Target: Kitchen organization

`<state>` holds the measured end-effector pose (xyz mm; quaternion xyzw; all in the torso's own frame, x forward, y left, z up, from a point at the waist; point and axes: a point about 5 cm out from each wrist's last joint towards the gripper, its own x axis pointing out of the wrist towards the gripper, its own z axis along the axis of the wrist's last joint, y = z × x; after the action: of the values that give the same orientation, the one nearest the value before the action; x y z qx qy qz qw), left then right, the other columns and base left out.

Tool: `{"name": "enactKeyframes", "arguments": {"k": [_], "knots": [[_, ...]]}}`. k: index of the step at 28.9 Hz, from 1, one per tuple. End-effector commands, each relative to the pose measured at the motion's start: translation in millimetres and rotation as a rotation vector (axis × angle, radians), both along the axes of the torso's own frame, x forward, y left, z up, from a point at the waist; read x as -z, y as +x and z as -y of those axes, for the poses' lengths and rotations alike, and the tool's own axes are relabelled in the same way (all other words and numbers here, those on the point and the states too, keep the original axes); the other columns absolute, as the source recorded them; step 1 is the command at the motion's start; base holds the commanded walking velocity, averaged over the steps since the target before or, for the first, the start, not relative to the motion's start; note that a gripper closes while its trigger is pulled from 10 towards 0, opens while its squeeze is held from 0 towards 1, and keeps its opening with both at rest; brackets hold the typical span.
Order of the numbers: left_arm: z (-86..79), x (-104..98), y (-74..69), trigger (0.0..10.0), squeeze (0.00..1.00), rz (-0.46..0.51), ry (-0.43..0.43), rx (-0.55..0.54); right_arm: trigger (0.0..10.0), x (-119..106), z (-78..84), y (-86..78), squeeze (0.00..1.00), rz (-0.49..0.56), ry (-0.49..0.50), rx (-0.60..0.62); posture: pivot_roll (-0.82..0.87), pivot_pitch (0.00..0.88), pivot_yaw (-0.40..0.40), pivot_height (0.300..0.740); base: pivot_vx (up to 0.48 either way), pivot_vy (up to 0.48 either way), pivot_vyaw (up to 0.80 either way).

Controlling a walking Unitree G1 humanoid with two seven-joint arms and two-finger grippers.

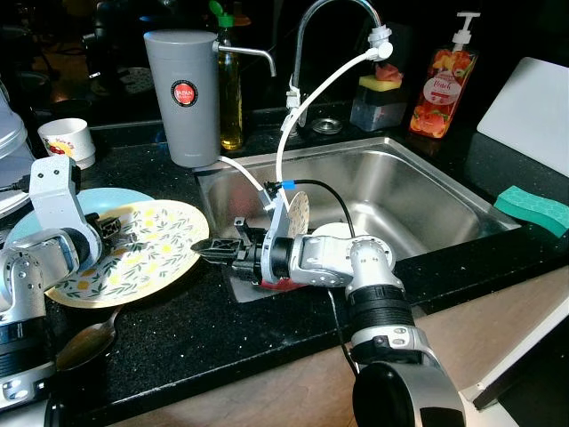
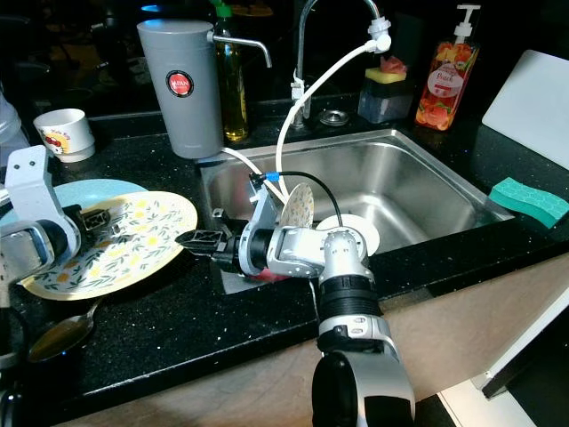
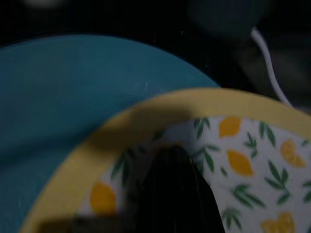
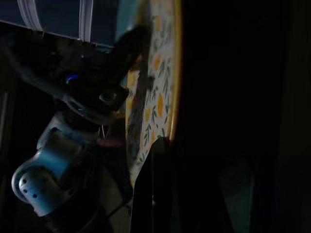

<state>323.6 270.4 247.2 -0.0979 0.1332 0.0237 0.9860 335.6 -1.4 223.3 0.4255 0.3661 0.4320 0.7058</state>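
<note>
A yellow-rimmed plate with a lemon pattern (image 1: 151,249) lies partly on a blue plate (image 1: 102,199) on the black counter left of the sink. My left gripper (image 1: 110,229) is at its far left rim and shut on it; in the left wrist view one black finger (image 3: 175,194) lies on the plate's face (image 3: 252,160). Reaching across from the right, my right gripper (image 1: 203,248) has its tips closed on the plate's right rim (image 4: 171,73). In the right wrist view my left arm (image 4: 53,160) is beyond the plate.
The steel sink (image 1: 391,191) holds a white plate (image 2: 360,233) and an upright patterned dish (image 1: 298,213). A grey filter canister (image 1: 182,93), cup (image 1: 67,140), oil bottle (image 1: 231,89) and soap bottle (image 1: 442,84) stand behind. A spoon (image 1: 87,339) and green sponge (image 1: 532,209) lie on the counter.
</note>
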Motion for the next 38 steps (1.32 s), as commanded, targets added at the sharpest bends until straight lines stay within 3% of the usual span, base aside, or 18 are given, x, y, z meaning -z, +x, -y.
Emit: {"name": "enactKeyframes", "arguments": {"k": [1,2,3,7,10,11,14,16,18,31,38], "knots": [[-3.8,10.5,-0.4,7.3,0.0,-0.053,0.028,-0.025,0.0,-1.7,-20.7,-8.5,0.0,-0.013,0.03,-0.054,0.07,0.07,-0.008,0.74,0.0,0.0,0.0],[-3.8,10.5,-0.4,7.3,0.0,-0.053,0.028,-0.025,0.0,-1.7,-20.7,-8.5,0.0,-0.013,0.03,-0.054,0.07,0.07,-0.008,0.74,0.0,0.0,0.0],[-3.8,9.0,0.0,10.0,0.0,-0.045,0.032,-0.023,0.0,-2.2,-20.3,-8.0,0.0,-0.01,0.029,-0.051,0.07,0.07,-0.008,0.74,0.0,0.0,0.0],[-3.0,6.1,1.2,10.0,0.0,-0.018,0.064,-0.017,0.0,-3.2,-19.6,-7.3,0.0,-0.003,0.027,-0.048,0.07,0.067,-0.008,0.74,0.0,0.0,0.0],[-4.7,-2.9,3.2,10.0,0.0,0.06,0.104,-0.036,0.0,-3.8,-19.1,-7.0,0.0,0.0,0.025,-0.047,0.07,0.063,-0.011,0.74,0.0,0.0,0.0],[-7.3,-11.8,4.7,10.0,0.0,0.128,0.132,-0.064,0.0,-4.9,-17.7,-5.8,0.0,0.014,0.019,-0.041,0.07,0.062,-0.013,0.74,0.0,0.0,0.0],[-17.5,-38.2,4.5,10.0,0.0,0.309,0.236,-0.149,0.0,-18.6,-5.7,5.9,0.0,0.276,-0.115,0.021,0.07,0.062,-0.016,0.74,0.0,0.0,0.0],[-21.0,-49.0,2.5,10.0,0.0,0.371,0.244,-0.181,0.0,-38.4,4.4,15.3,0.0,0.383,-0.123,0.071,0.07,0.056,-0.019,0.74,0.0,0.0,0.0],[-22.0,-55.4,1.3,10.0,0.0,0.41,0.245,-0.196,0.0,-50.5,11.6,20.9,0.0,0.425,-0.118,0.105,0.07,0.053,-0.019,0.74,0.0,0.0,0.0],[-19.2,-52.8,5.4,10.0,0.0,0.439,0.293,-0.186,0.0,-70.8,42.1,43.4,0.0,0.507,-0.115,0.263,0.06,0.042,-0.013,0.74,0.0,0.0,0.0],[-18.2,-48.7,6.4,10.0,0.0,0.429,0.301,-0.185,0.0,-81.8,78.1,63.2,0.0,0.532,-0.134,0.466,0.06,0.044,-0.014,0.74,0.0,0.0,0.0]]}}
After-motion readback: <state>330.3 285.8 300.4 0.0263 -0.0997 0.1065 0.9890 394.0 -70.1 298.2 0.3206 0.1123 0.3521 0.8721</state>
